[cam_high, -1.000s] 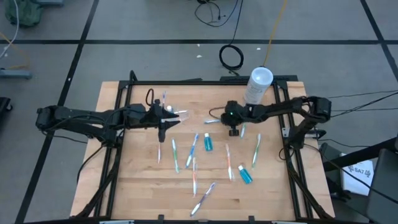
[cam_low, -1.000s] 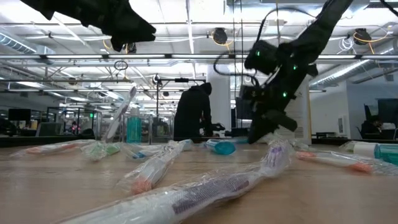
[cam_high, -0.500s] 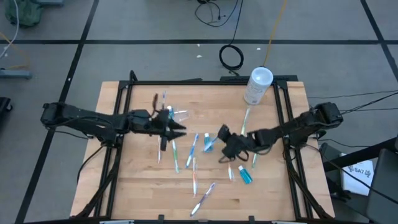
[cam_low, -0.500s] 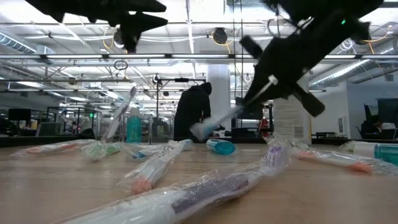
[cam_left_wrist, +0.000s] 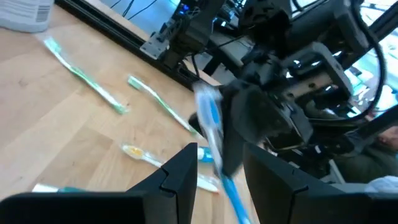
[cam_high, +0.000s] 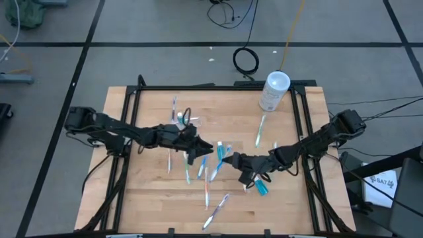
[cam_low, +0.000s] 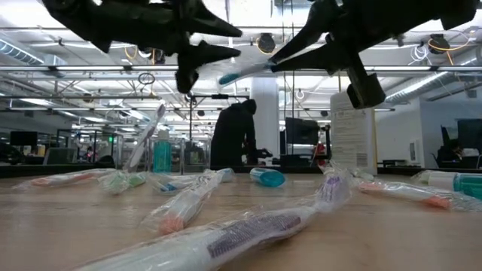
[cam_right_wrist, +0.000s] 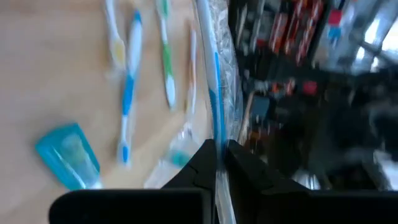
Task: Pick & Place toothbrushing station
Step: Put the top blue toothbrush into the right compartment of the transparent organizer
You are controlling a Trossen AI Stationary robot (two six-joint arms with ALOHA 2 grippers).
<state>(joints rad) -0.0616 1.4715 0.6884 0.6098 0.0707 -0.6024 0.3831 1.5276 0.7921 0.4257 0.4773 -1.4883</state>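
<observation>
The right gripper [cam_high: 227, 159] hung above the table [cam_high: 145, 198] just 4 o'clock of its middle, fingers clamped on a blue brush [cam_low: 245, 70] in a clear wrapper. In the right wrist view the brush [cam_right_wrist: 217, 81] ran out from between the two fingers [cam_right_wrist: 205, 155], which were closed tight on it. In the low view this gripper [cam_low: 290, 56] was well clear of the wood, and the brush stuck out of it level toward the left gripper [cam_low: 230, 42].

The left gripper [cam_high: 206, 147] was over the middle of the table, just beside the right one at its 10 o'clock. Its fingers [cam_left_wrist: 180, 174] stood apart. In its wrist view the brush [cam_left_wrist: 211, 121] reached toward the gap between them; I cannot tell whether either finger touched it.

The cup [cam_high: 184, 119] was at 10 o'clock from the table's middle, near the left arm's wrist and apart from both grippers. In the low view it [cam_low: 144, 154] stood upright with one brush leaning in it.

Other wrapped brushes lay scattered over the table. A teal tube [cam_high: 260, 187] lay at 5 o'clock of the right gripper. A white canister [cam_high: 274, 90] stood at the table's 1 o'clock edge. A person [cam_low: 235, 135] stood in the room behind.
</observation>
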